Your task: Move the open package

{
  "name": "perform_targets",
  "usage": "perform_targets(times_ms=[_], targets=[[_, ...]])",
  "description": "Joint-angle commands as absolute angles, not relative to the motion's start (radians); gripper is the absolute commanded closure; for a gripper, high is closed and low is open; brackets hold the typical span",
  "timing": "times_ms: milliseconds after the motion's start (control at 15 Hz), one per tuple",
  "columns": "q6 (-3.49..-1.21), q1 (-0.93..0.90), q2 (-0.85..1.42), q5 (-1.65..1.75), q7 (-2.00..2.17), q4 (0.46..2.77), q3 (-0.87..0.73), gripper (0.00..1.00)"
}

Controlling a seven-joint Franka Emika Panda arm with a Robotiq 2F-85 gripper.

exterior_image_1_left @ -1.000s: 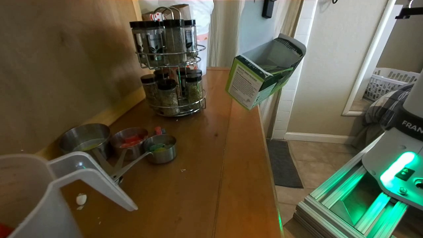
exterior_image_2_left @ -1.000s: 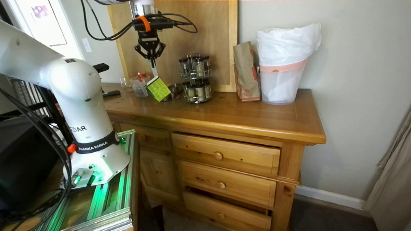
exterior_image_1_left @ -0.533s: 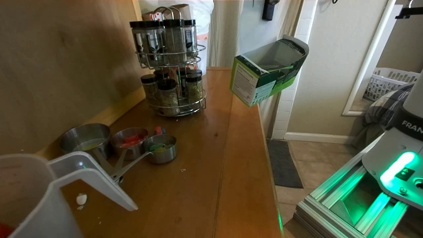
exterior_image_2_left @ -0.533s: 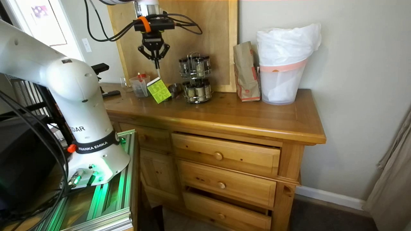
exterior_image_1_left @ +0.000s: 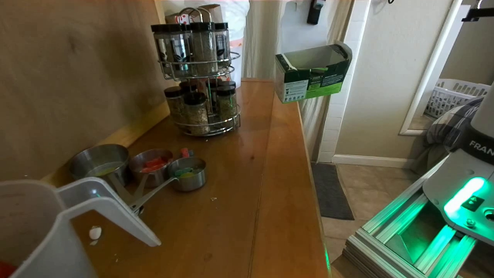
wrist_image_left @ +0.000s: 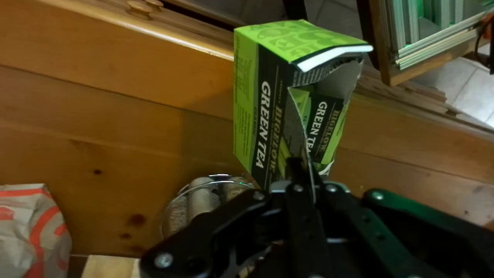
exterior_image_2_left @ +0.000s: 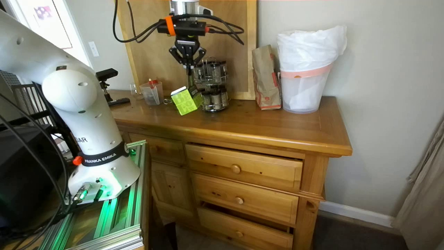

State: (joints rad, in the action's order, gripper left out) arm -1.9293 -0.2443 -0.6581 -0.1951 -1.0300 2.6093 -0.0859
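Observation:
The open package is a green and black tea box [exterior_image_1_left: 328, 79] with its top torn open. It hangs tilted above the wooden counter [exterior_image_1_left: 231, 216], and its lime-green end [exterior_image_2_left: 185, 102] faces an exterior view. My gripper [exterior_image_2_left: 189, 71] is above it, shut on its raised cardboard flap [exterior_image_1_left: 303, 33]. In the wrist view the gripper [wrist_image_left: 307, 170] pinches the flap's thin edge, and the box [wrist_image_left: 266, 104] hangs beyond the fingertips with "GREEN TEA" lettering visible. A green and black piece with the same lettering shows inside the opening. In an exterior view only a black fingertip [exterior_image_1_left: 315, 13] shows.
A wire spice rack [exterior_image_2_left: 215, 100] with jars stands close behind the box. A paper bag [exterior_image_2_left: 267, 80] and a lined bin [exterior_image_2_left: 301, 90] stand farther along the counter. Metal measuring cups [exterior_image_1_left: 187, 175] and a plastic jug [exterior_image_1_left: 38, 231] stand towards the counter's opposite end.
The gripper and box have moved along the counter towards the spice rack. The box has swung, showing more of its long side and hanging more level in an exterior view. The grip is unchanged.

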Motion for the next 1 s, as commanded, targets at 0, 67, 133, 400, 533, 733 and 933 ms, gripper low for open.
perform_targets(times_ms=[0,67,133,400,533,733,933], targets=[[-1.924,-0.213,-0.498,-0.281,-0.968,2.49,-0.129,1.0],[-1.925,-0.211,-0.479,-0.31,-0.966,2.477,-0.135,1.0],[-1.926,-0.202,-0.559,-0.264,-1.001,2.541,-0.113,0.99],[-1.926,-0.192,-0.485,-0.298,-0.993,2.495,-0.118,1.0],[-1.922,-0.185,-0.455,-0.319,-0.998,2.465,-0.134,1.0],[-1.91,-0.157,-0.395,-0.329,-1.006,2.405,-0.167,1.0],[-1.865,-0.147,-0.31,-0.377,-1.073,2.334,-0.207,1.0]])
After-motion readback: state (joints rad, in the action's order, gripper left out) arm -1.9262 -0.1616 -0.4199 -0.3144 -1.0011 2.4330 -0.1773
